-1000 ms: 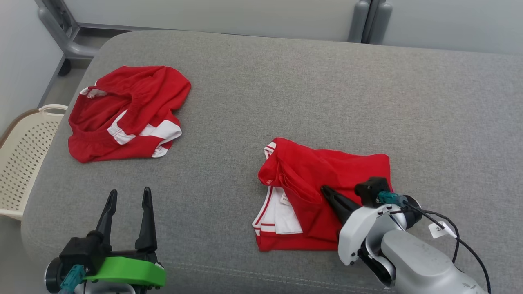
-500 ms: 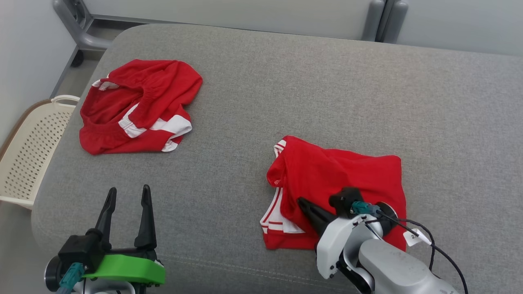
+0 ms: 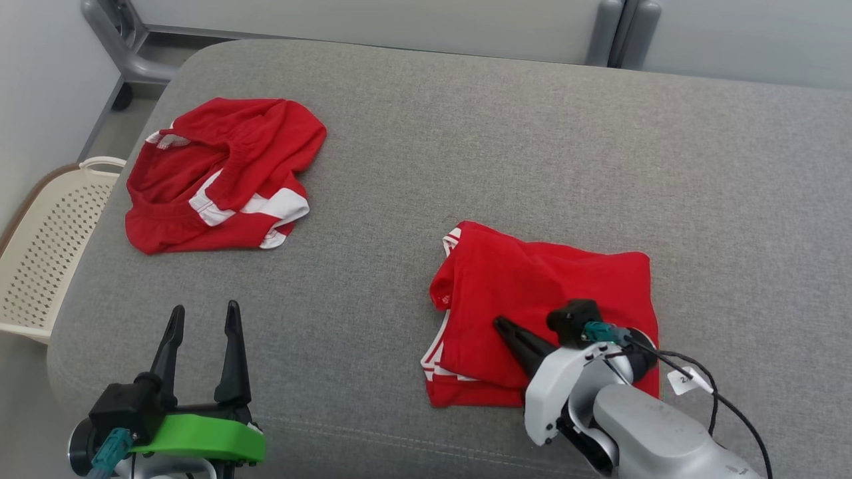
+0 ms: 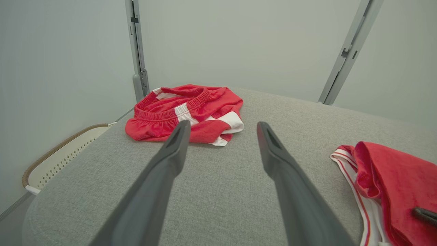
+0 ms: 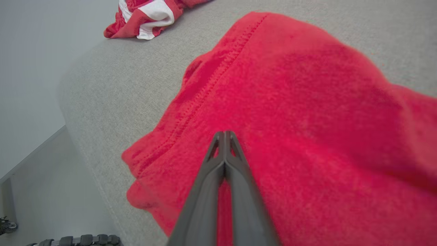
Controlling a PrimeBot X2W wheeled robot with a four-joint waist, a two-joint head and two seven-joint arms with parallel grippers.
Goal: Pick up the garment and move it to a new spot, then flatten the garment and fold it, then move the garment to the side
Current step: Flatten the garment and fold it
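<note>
You see the right gripper (image 3: 500,324), jaws closed, tips on the folded garment (image 3: 546,279) at the cushion's (image 3: 426,153) near right side. The left gripper (image 3: 204,311) hovers nearby, jaws spread wide, empty.

Bare grey table (image 3: 413,166) runs wide between the crumpled red shorts (image 3: 219,176) at far left and the folded garment (image 3: 546,286) at near right. The right side lies open; a cream basket (image 3: 40,259) flanks the left edge.
</note>
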